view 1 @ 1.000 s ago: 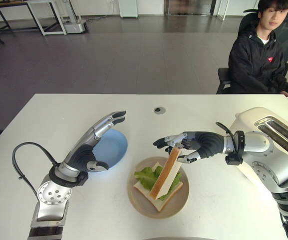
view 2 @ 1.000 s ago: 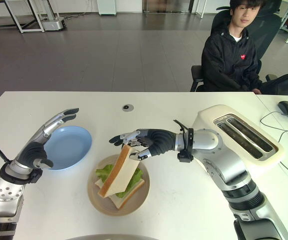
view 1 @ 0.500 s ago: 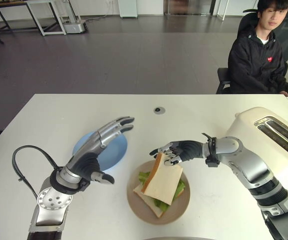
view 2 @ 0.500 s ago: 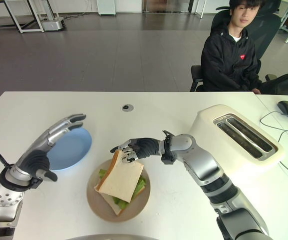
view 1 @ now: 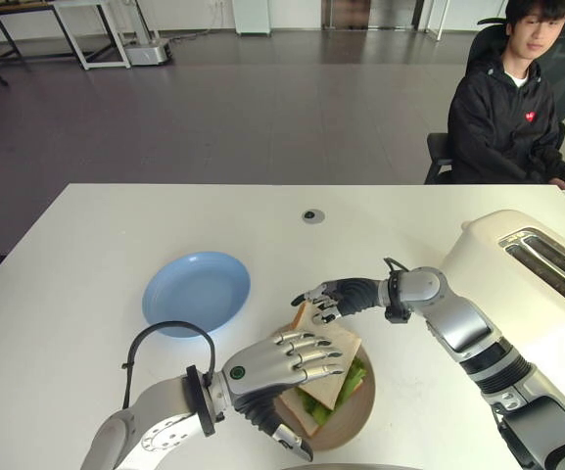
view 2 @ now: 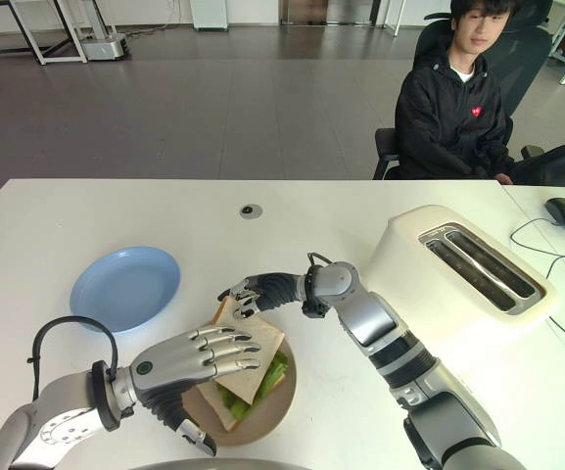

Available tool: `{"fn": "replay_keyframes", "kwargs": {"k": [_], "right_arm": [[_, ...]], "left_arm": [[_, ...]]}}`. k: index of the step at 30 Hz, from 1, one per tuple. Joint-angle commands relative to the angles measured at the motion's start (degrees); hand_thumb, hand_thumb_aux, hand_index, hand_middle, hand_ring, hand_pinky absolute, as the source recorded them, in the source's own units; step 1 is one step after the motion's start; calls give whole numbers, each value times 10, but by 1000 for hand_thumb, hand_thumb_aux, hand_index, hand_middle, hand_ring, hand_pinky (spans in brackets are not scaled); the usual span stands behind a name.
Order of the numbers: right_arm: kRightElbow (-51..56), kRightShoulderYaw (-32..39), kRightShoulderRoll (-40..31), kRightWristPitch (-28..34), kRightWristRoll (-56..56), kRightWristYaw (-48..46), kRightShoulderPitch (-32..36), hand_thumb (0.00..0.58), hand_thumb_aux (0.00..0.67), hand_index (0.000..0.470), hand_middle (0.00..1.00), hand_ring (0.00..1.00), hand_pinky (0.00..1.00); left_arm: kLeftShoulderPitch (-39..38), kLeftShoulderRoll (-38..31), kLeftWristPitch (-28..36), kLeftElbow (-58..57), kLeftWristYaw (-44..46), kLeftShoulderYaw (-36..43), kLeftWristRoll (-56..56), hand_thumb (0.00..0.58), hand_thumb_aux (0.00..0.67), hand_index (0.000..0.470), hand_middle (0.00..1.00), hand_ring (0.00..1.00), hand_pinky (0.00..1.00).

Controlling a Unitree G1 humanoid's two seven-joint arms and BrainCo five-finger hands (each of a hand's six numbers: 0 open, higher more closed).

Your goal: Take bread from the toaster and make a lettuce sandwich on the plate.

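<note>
Left hand (view 1: 284,368) is being lowered flat, fingers spread, toward the top slice (view 1: 339,335), whose far corner is pinched by the right hand (view 1: 327,297). One toaster (view 2: 429,284) is counted, its slots seemingly emptied. Two plates are counted, the blue plate (view 2: 125,286) bare and the tan plate (view 2: 280,399) loaded. Two bread slices are stacked, the bottom slice (view 2: 221,415) underneath, with one lettuce layer (view 2: 274,372) between. Assembly is judged nearly finished: only release remains.
</note>
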State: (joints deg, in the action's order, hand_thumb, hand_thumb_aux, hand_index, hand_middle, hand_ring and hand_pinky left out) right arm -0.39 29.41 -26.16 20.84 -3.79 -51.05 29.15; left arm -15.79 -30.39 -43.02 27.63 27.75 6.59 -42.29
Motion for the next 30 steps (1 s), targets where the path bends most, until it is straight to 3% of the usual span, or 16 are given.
{"fn": "replay_keyframes", "kwargs": {"k": [1, 5, 6, 7, 8, 19, 24, 30], "right_arm": [[0, 1, 10, -19, 14, -8, 2, 562, 552, 387, 0, 0, 0], [12, -4, 19, -28, 27, -8, 4, 551, 520, 365, 0, 0, 0], [17, -6, 21, -31, 31, -6, 4, 531, 476, 334, 0, 0, 0], [21, -9, 23, -35, 36, -2, 5, 466, 373, 262, 0, 0, 0], [25, -12, 25, -38, 40, 4, 5, 0, 0, 0, 0, 0, 0], [77, -104, 20, -118, 67, 90, 34, 0, 0, 0, 0, 0, 0], [78, -131, 9, -162, 74, 110, 20, 0, 0, 0, 0, 0, 0], [77, -151, -22, -229, 92, 124, -12, 0, 0, 0, 0, 0, 0]], "left_arm": [[-16, -18, 15, -25, 4, 30, -43, 0, 0, 0, 0, 0, 0], [-39, -27, 33, -57, 19, 74, -29, 0, 0, 0, 0, 0, 0], [-41, -29, 39, -65, 21, 85, -33, 0, 0, 0, 0, 0, 0], [-42, -32, 45, -76, 18, 92, -41, 0, 0, 0, 0, 0, 0], [-43, -36, 49, -84, 15, 98, -46, 0, 0, 0, 0, 0, 0], [-10, -56, 77, -162, -28, 135, -80, 0, 0, 0, 0, 0, 0], [56, -54, 85, -220, -61, 155, -108, 0, 0, 0, 0, 0, 0], [172, -33, 73, -272, -177, 152, -125, 0, 0, 0, 0, 0, 0]]}}
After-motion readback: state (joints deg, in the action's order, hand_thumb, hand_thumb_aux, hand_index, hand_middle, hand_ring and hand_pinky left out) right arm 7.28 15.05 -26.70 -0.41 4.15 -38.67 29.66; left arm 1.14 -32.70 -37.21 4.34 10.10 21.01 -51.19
